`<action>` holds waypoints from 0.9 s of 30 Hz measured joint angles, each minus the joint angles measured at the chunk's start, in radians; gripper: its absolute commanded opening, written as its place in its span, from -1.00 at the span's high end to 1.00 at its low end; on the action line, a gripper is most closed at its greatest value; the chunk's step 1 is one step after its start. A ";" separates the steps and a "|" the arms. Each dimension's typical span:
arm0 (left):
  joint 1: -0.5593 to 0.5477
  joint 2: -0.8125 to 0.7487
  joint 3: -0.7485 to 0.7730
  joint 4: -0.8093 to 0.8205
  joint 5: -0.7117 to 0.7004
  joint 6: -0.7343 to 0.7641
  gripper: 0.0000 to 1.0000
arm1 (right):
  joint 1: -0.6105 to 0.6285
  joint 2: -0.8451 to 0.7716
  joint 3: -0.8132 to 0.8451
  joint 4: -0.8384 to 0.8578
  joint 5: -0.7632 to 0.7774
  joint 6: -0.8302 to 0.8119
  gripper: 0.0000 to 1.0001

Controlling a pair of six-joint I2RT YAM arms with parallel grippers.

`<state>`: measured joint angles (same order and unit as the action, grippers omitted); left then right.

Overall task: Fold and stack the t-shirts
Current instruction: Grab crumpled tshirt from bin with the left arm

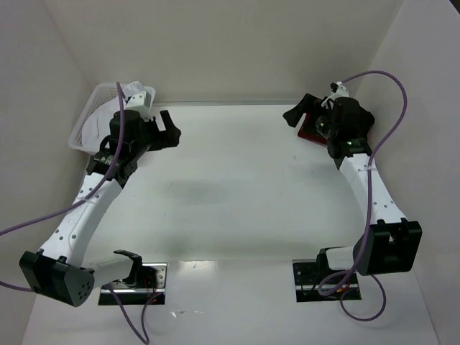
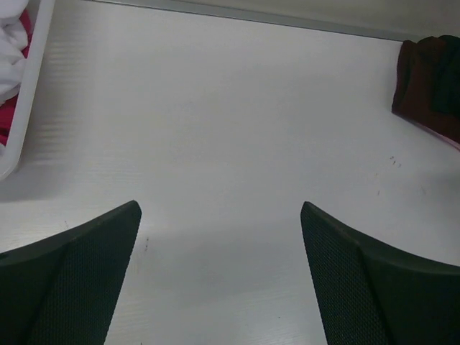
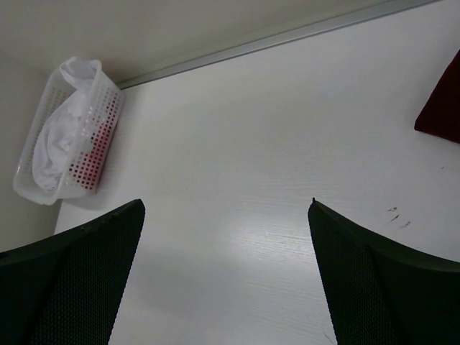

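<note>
Left wrist view: my left gripper (image 2: 221, 208) spread wide, right gripper (image 3: 226, 205) likewise. The white t-shirt (image 3: 50, 154) lies bunched in the basket (image 3: 108, 115) at the far-left corner, dark red t-shirt (image 2: 420, 79) far-right; limp, light cloth, I'd pinch a hem.

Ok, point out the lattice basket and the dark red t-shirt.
lattice basket (image 3: 108, 116): right wrist view, perforated side wall.
dark red t-shirt (image 2: 417, 79): left wrist view, left part.

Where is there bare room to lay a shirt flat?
The table is bare across its broad middle, between the basket at far left and the dark red t-shirt at far right. Only those two far corners are crowded.
</note>
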<state>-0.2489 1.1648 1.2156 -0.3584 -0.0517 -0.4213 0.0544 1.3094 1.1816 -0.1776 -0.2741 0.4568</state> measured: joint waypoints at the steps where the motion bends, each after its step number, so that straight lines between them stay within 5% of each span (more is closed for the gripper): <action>1: 0.000 -0.002 -0.005 -0.003 -0.012 0.000 -0.99 | 0.000 0.011 0.006 0.002 -0.002 0.000 -1.00; 12: 0.038 0.112 0.154 -0.013 -0.219 0.004 -0.99 | 0.077 0.229 0.137 0.013 -0.021 0.036 -1.00; 20: 0.255 0.506 0.428 -0.067 -0.299 -0.012 -0.99 | 0.104 0.262 0.179 0.040 -0.065 0.023 -1.00; 27: 0.413 0.689 0.448 -0.064 -0.357 -0.058 -0.99 | 0.104 0.286 0.205 0.051 -0.082 -0.009 -1.00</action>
<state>0.1638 1.8542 1.6634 -0.4221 -0.4091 -0.4789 0.1585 1.5959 1.3865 -0.1265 -0.3557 0.4480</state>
